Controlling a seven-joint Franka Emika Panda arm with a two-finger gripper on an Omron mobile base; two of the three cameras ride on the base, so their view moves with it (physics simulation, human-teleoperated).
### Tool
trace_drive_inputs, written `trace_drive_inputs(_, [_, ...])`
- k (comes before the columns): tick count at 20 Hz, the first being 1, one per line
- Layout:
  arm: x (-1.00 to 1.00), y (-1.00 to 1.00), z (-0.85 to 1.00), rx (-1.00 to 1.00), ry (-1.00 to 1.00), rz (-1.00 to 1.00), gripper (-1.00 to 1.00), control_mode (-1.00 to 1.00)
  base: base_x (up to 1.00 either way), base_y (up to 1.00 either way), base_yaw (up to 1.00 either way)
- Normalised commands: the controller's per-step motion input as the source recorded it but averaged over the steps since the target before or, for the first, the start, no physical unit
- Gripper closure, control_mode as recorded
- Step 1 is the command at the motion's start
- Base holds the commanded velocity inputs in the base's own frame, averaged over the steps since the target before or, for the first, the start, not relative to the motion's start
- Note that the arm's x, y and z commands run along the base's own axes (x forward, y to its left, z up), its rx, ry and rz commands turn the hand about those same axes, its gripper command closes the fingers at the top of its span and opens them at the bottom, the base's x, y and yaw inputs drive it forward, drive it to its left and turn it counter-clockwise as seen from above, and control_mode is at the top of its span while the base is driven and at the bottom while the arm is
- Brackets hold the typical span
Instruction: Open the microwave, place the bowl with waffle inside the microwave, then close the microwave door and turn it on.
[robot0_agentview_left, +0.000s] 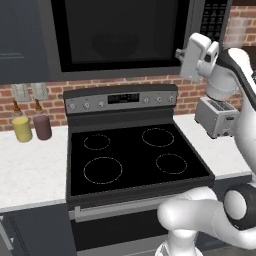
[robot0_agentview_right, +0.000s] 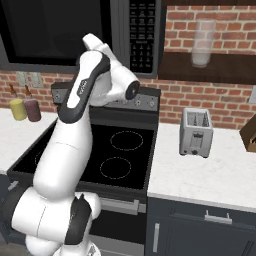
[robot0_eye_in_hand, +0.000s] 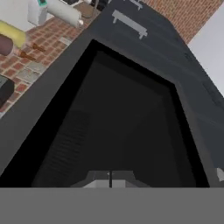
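I see the microwave (robot0_agentview_left: 120, 37) above the stove (robot0_agentview_left: 135, 155), its door (robot0_agentview_left: 122, 35) shut. Through the black glass I make out the bowl (robot0_agentview_left: 115, 45) faintly, sitting inside toward the middle; the waffle I cannot pick out. My gripper (robot0_eye_in_hand: 110, 178) is raised in front of the microwave's right side, near the keypad strip (robot0_agentview_right: 141, 32). From the hand view the fingers are pressed together with nothing between them, pointing at the door glass. On the table left of the stove, near the back wall, a yellow squeeze bottle and a maroon squeeze bottle stand side by side. A toaster (robot0_agentview_left: 216, 116) sits on the table right of the stove.
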Motion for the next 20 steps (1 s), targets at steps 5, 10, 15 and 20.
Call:
trace_drive_inputs(5, [-1.00, -0.10, 0.25, -0.25, -0.23, -0.04, 1.00, -1.00, 0.00, 0.00, 0.00])
trace_drive_inputs(10, [-0.91, -0.37, 0.06, -0.27, 0.09, -0.28, 1.00, -1.00, 0.00, 0.00, 0.00])
trace_drive_inputs(15, [-0.66, -0.54, 0.00, -0.25, 0.28, -0.34, 1.00, -1.00, 0.00, 0.00, 0.00])
trace_drive_inputs(20, [-0.61, -0.49, 0.00, -0.19, 0.23, -0.36, 1.00, -1.00, 0.00, 0.00, 0.00])
